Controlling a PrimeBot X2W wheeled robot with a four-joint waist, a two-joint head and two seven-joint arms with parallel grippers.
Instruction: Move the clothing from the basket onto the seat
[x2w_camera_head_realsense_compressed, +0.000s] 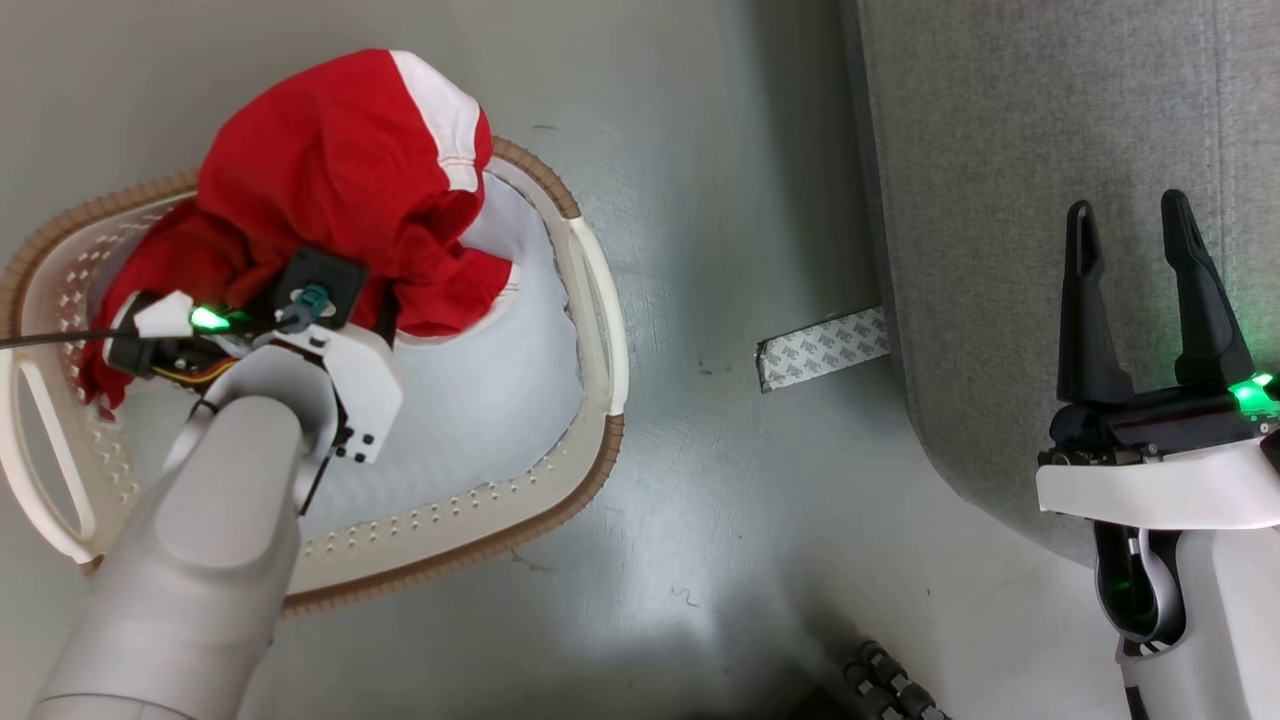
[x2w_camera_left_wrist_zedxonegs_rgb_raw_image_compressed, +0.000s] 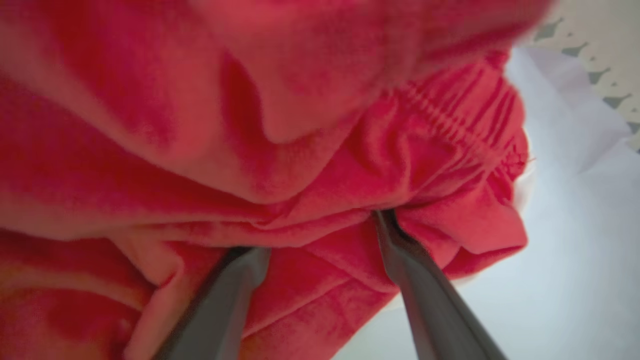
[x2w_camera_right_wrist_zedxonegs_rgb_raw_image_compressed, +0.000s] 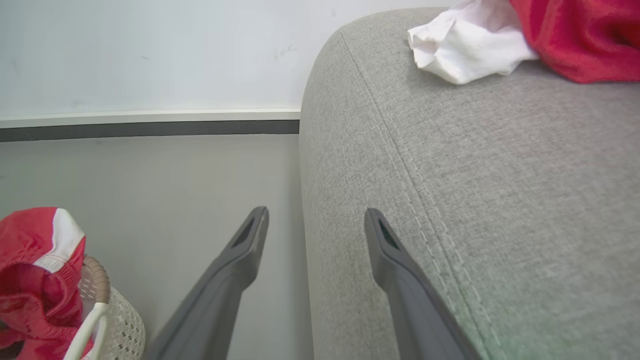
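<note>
From the head view, the glossy grey floor (x2w_camera_head_realsense_compressed: 720, 450) has a tape strip (x2w_camera_head_realsense_compressed: 823, 348) beside the seat (x2w_camera_head_realsense_compressed: 1000, 150). The clothing (x2w_camera_head_realsense_compressed: 340, 170) is heaped in the basket (x2w_camera_head_realsense_compressed: 560, 500). The right hand (x2w_camera_head_realsense_compressed: 1127, 205) holds its fingers apart over the seat's edge.

Left wrist view: the left hand (x2w_camera_left_wrist_zedxonegs_rgb_raw_image_compressed: 317, 232) is spread, tips pressed into red folds.

Right wrist view: a white wall (x2w_camera_right_wrist_zedxonegs_rgb_raw_image_compressed: 150, 50), dark skirting (x2w_camera_right_wrist_zedxonegs_rgb_raw_image_compressed: 150, 128), and another red garment (x2w_camera_right_wrist_zedxonegs_rgb_raw_image_compressed: 585, 40) lying on the seat.

The clothing (x2w_camera_head_realsense_compressed: 340, 170) is bright red with a white stripe. The basket (x2w_camera_head_realsense_compressed: 605, 300) is white with little holes and a brown rim. The seat (x2w_camera_head_realsense_compressed: 1050, 130) is light grey.
</note>
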